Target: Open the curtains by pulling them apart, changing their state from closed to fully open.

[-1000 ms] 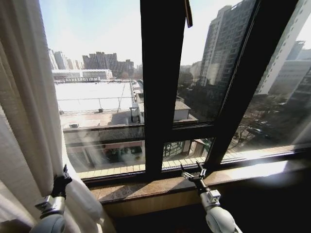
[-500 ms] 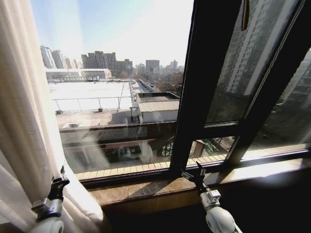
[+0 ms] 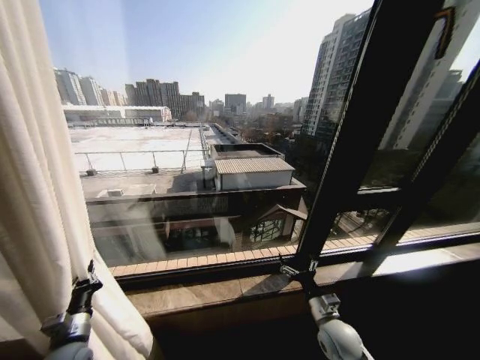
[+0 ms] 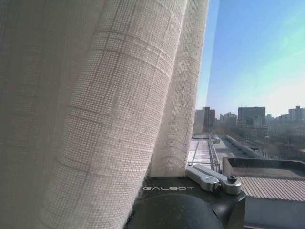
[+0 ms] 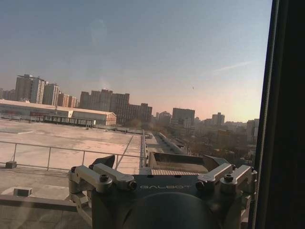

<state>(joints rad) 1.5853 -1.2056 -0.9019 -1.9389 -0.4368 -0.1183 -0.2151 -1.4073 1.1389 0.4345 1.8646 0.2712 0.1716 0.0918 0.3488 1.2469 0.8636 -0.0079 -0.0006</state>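
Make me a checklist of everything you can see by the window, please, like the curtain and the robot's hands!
Surface: stone window sill, sunlit.
Job's things: curtain bunched at the robot's left; glass uncovered.
Clutter: nothing seen.
Grippers: left gripper pressed against the curtain folds, whether it grips them cannot be told; right gripper open, holding nothing, by the sill near the black window frame.
Cables: nothing seen.
Surroundings: rooftops and tall buildings outside, clear sky.

Cream curtains (image 3: 34, 187) with fine woven grid and vertical pleats; black window frame (image 3: 375, 127).
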